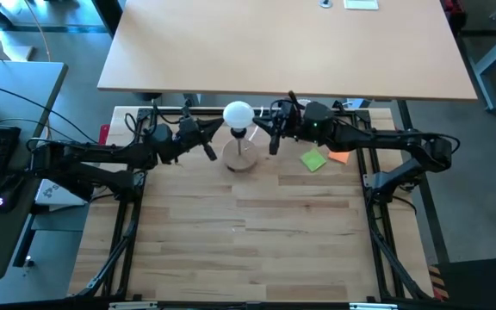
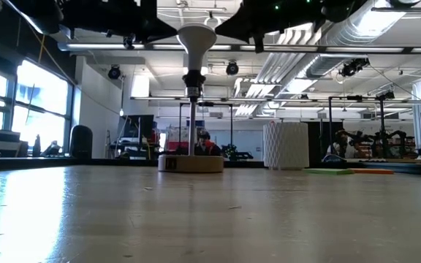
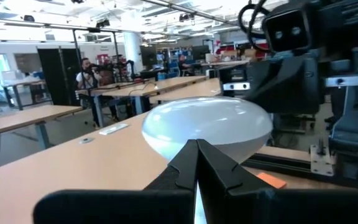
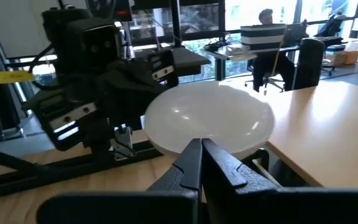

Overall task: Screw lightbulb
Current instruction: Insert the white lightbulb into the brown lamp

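Table: pale wooden plank tabletop point(image 1: 257, 232) inside a black metal frame; a tan desk stands beyond its far edge.
Left arm: dark jointed arm reaching in from the left side, its left gripper point(image 1: 210, 151) just beside the stand, fingers pressed together with nothing between them; in its wrist view the closed fingertips point(image 3: 197, 163) sit right in front of the globe.
Right arm: dark jointed arm reaching in from the right side, its right gripper point(image 1: 274, 145) just beside the bulb on the other side, fingers likewise clenched empty, tips point(image 4: 199, 160) close below the globe.
Stand: round wooden disc base point(image 1: 240, 158) with a thin upright post and black socket point(image 2: 193, 80), near the table's far edge, between the two grippers.
Lightbulb: smooth matte white round-globed lightbulb point(image 1: 238, 114), tapering to a narrow neck; it sits upright on the socket atop the stand.
Cup: white perforated cylinder point(image 2: 286, 145), standing right of the stand in the low view.
Notes: green square paper point(image 1: 313, 160) and orange paper point(image 1: 339, 157), flat on the table under the right arm.
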